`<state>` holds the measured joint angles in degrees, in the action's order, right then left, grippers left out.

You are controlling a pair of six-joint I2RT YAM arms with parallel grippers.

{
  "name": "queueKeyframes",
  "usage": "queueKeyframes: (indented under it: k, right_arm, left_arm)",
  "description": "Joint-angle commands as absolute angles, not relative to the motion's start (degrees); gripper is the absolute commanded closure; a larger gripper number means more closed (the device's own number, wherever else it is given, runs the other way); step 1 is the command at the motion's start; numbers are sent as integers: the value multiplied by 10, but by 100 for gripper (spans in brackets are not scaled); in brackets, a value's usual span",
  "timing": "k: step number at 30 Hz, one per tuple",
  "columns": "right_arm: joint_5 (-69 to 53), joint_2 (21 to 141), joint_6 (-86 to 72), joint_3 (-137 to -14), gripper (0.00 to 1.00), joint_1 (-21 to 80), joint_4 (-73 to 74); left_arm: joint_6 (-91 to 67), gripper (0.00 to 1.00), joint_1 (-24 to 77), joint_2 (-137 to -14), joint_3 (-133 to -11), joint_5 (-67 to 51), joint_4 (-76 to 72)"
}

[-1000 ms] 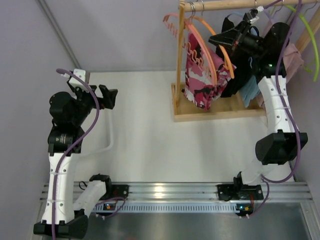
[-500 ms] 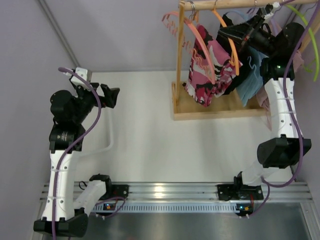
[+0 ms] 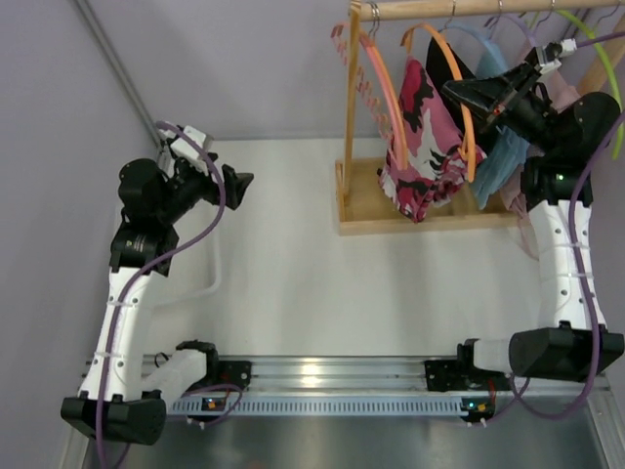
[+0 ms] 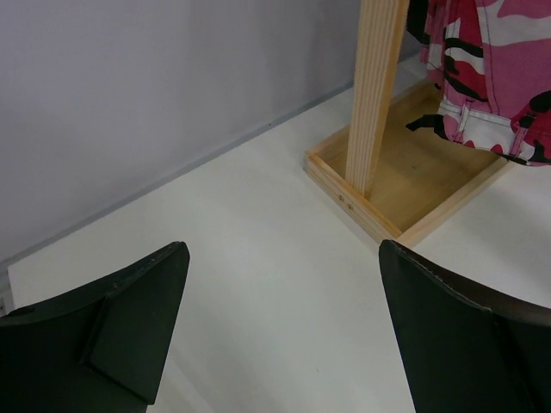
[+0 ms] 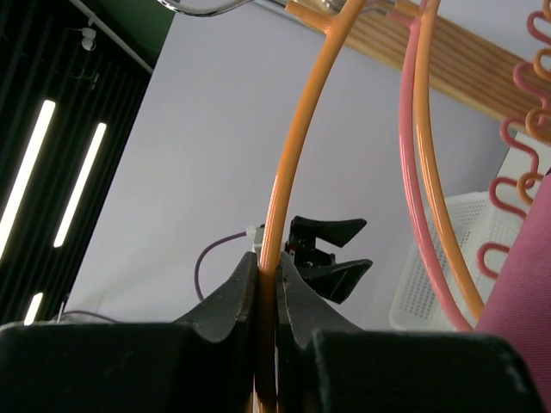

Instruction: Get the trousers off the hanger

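The pink, white and black camouflage trousers (image 3: 425, 147) hang on an orange hanger (image 3: 457, 78) from the wooden rack's rail (image 3: 469, 8). My right gripper (image 3: 459, 95) is shut on that hanger's right arm; in the right wrist view the jaws (image 5: 269, 274) pinch the orange rod (image 5: 301, 146). A dark cloth (image 3: 457, 61) behind the hanger may be the black trousers; I cannot tell. My left gripper (image 3: 240, 182) hovers open and holding nothing over the table, left of the rack. The left wrist view shows its fingers (image 4: 281, 284) wide apart and the camouflage trousers (image 4: 499, 77) at the upper right.
The rack has a wooden post (image 4: 379, 86) and a tray-like base (image 3: 430, 223). A pink wavy hanger (image 3: 376, 78) hangs left of the orange one. Light blue cloth (image 3: 503, 161), pale pink cloth (image 3: 571, 90) and a green hanger (image 3: 610, 59) crowd the rail's right end.
My right gripper has carried the orange hanger and camouflage trousers rightward along the rail, and the arm's elbow has drawn back. My left arm has swung its open gripper slightly toward the rack.
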<state>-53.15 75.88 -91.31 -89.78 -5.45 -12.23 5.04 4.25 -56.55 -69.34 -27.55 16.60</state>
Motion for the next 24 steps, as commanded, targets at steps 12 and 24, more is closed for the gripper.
queueKeyframes:
  k: [12,24]
  right_arm:
    - [-448,547,-818,-778,100,-63,-141]
    - [-373,458,-737,-745,100,-63,31]
  left_arm:
    - [251,3,373,-657,-761,-164,99]
    - [239,14,660,-743,-746,37,-119]
